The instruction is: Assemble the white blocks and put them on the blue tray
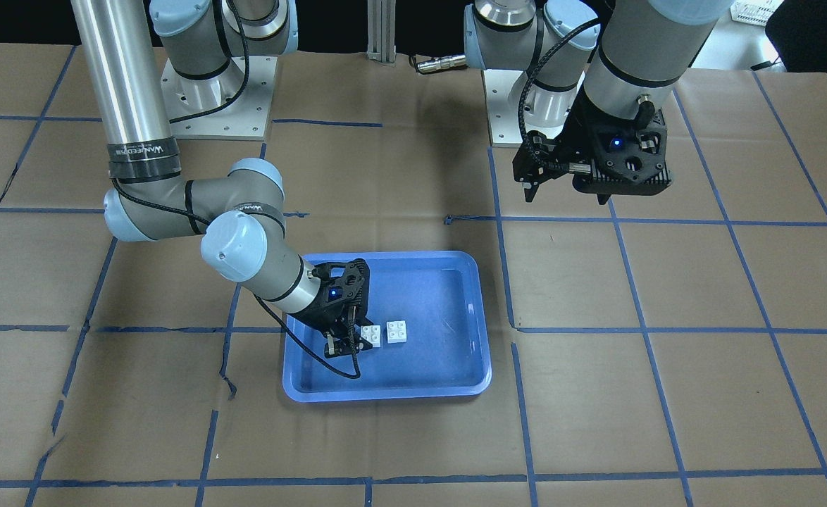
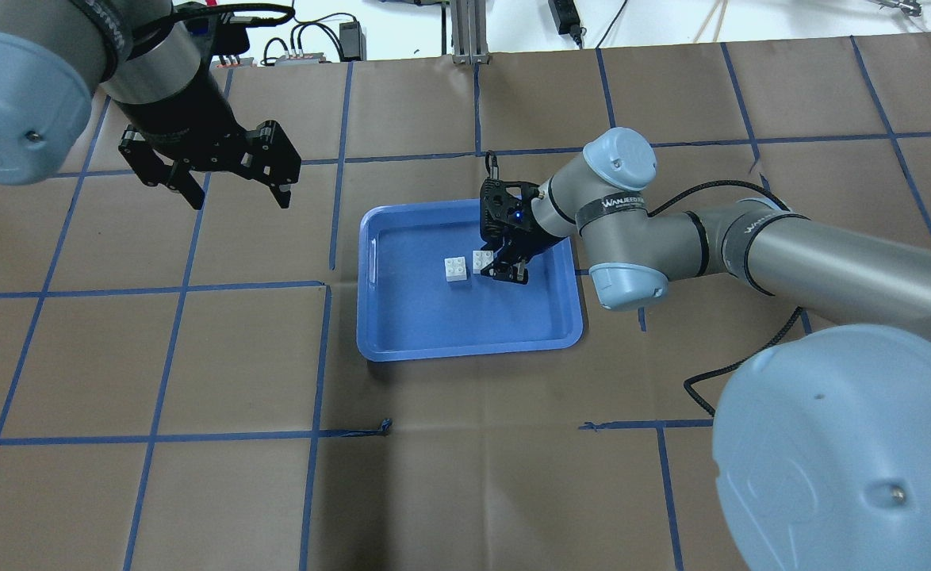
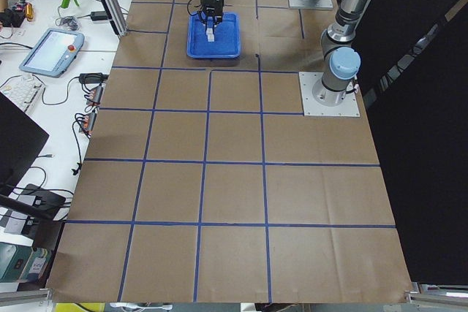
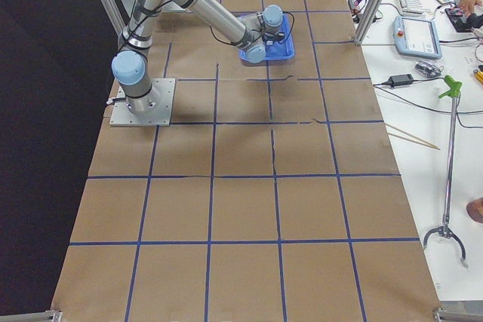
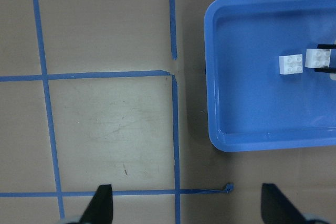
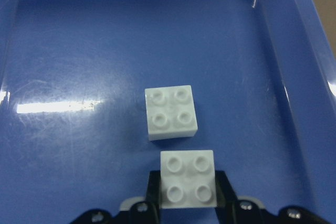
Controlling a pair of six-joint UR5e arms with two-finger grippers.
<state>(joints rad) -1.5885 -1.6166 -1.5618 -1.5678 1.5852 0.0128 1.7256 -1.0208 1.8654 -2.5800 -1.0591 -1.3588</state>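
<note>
Two white blocks, small square bricks, each with four round studs (image 6: 180, 95) on top, both lying inside the blue tray (image 2: 450, 325) near its middle, side by side with a narrow gap, not yet joined. Held block (image 6: 188, 174): clamped between the jaws of the right gripper (image 6: 188, 195), taken by two opposite flat side walls, studs up and uncovered; whether it rests on the tray floor or hangs just clear of it cannot be told. Free block (image 6: 171, 112): loose on the tray floor just beyond the held one, studs up, square to it. Left gripper (image 2: 238, 198): jaws spread wide and holding nothing, hovering over the brown table (image 2: 196, 357) well apart from the tray. Handling, by judgement: hard moulded plastic, very light, rigid, smooth-sided and likely slippery on the glossy tray floor. Best hold is the present one, low on the flat sides, leaving studs and underside free. Mating likely calls for squaring the held block over the free one and pressing straight down, since a sideways nudge could make the loose block skate away.
</note>
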